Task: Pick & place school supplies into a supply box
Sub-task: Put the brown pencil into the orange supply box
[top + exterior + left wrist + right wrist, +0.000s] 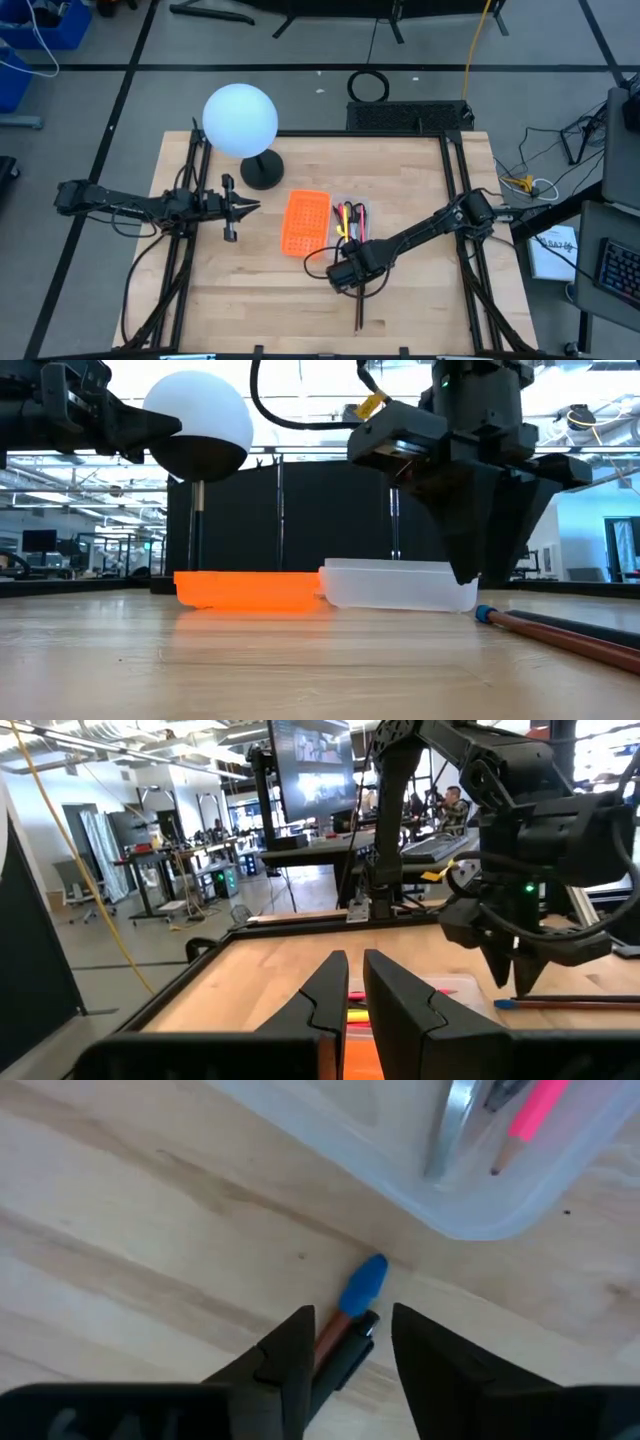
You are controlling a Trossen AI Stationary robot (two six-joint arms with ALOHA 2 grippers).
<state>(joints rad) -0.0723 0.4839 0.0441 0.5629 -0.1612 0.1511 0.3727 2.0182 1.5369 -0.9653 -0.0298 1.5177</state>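
**Busy workshop behind a pale wooden table**

The wooden table [250, 290] sits on a grey floor [300, 40] crossed by dark lines. A white globe lamp [240, 120] stands on it. Behind the table, black panels [300, 520]; beyond them, desks [300, 845], a hanging screen [310, 765], ceiling lights, and a seated person [455, 805].

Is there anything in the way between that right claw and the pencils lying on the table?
Nothing visible is. The right gripper hangs directly over the blue-capped pencil and the black pen beside it, its fingers apart on either side of them. The clear supply box sits just past their tips, with bare wood between.
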